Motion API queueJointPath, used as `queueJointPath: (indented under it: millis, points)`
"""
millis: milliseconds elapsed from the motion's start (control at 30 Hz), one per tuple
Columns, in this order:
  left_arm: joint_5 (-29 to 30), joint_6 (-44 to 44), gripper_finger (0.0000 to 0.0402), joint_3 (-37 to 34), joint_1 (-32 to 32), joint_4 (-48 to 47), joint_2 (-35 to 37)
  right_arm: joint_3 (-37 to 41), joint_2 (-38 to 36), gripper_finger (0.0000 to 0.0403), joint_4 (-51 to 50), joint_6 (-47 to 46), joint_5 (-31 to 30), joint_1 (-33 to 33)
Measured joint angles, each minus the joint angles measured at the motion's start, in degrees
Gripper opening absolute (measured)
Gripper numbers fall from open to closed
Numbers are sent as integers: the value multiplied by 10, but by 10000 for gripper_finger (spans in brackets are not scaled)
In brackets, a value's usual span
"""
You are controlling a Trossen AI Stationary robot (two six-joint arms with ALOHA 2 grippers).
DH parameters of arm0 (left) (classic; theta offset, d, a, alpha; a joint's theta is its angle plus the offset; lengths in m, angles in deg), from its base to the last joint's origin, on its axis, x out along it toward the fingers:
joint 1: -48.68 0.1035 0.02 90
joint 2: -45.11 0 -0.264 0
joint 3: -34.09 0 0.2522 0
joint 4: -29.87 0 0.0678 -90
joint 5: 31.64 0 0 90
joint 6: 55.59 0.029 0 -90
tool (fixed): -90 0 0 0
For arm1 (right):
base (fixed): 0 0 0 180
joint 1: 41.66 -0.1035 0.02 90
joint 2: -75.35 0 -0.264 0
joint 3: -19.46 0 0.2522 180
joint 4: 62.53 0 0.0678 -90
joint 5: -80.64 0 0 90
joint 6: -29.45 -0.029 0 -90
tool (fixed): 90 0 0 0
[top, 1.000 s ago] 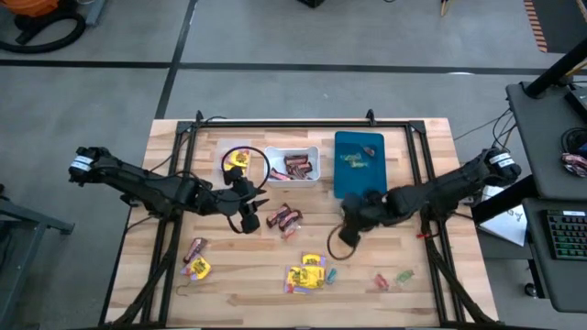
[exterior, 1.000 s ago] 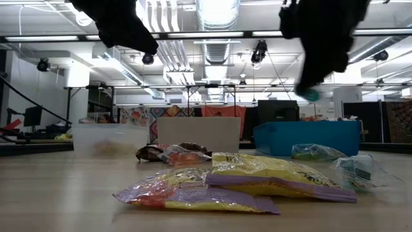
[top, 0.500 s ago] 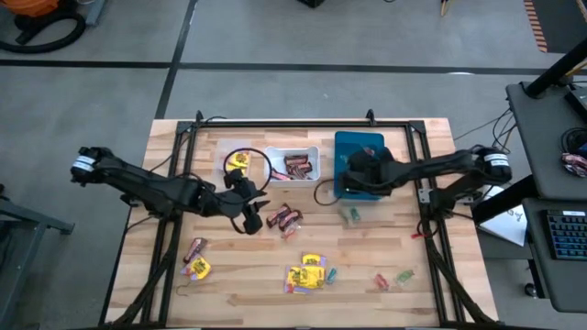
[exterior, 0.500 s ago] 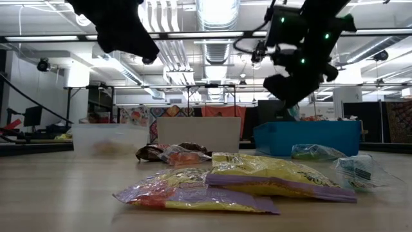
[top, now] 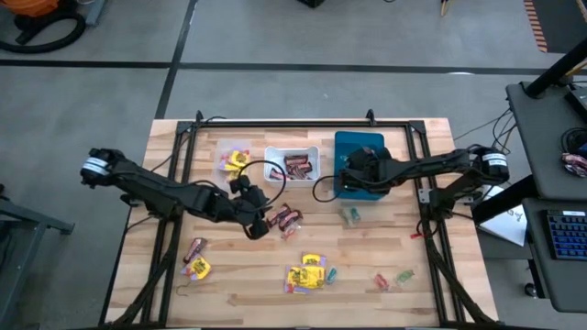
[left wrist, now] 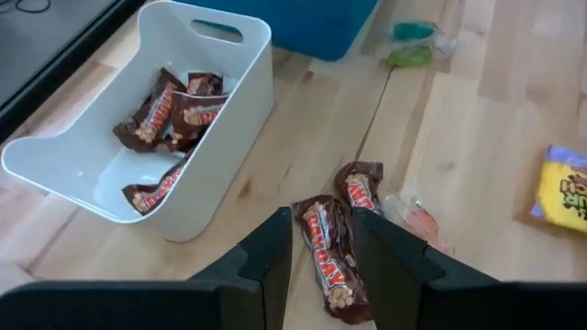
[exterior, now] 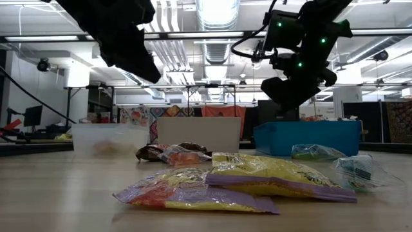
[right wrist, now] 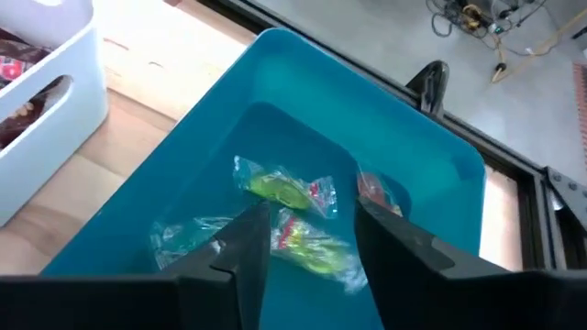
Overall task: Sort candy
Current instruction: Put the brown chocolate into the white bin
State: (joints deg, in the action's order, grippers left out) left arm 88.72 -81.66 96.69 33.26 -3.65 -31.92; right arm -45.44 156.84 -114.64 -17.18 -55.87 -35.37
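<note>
My left gripper [top: 260, 226] hangs open well above two dark brown-red bars [top: 284, 218] at the table's middle. In the left wrist view its fingers [left wrist: 275, 252] stand on either side of one bar [left wrist: 332, 261] without touching it. My right gripper [top: 353, 176] is open over the blue bin [top: 369, 145]. Below it, green and teal wrapped pieces [right wrist: 284, 191] lie on the bin's floor [right wrist: 394, 128]. More brown bars lie in the white bin [left wrist: 243, 55]. Yellow packets [top: 307, 273] lie near the front edge.
A clear bin [top: 236, 160] with yellow packets stands left of the white bin [top: 293, 165] at the far side. Loose on the table are a teal piece [top: 350, 215], red and green pieces [top: 393, 278] and a yellow packet [top: 195, 262]. A black frame rail [top: 303, 124] borders the far edge.
My right gripper has swung from the table's middle toward the far edge, to above the blue bin, and has turned. The small teal piece at its fingertips no longer shows there. My left gripper has sunk and edged right toward the brown bars.
</note>
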Motion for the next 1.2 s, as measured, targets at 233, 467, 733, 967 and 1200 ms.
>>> queueJointPath:
  millis: [233,467,733,967,1200]
  points:
    - [-42,0,102,0,-4,0,-2,0,-28,154,1,0,28,-11]
    - [-73,1,102,-3,-15,-1,-2,0,-89,156,3,0,32,-60]
    - [-74,3,108,-21,-28,24,-13,-1,-130,153,21,2,30,-152]
    - [-72,-4,149,-94,-30,135,-47,10,-118,157,70,2,30,-211]
    - [-67,0,184,-138,-30,248,-98,19,-118,153,94,2,29,-227]
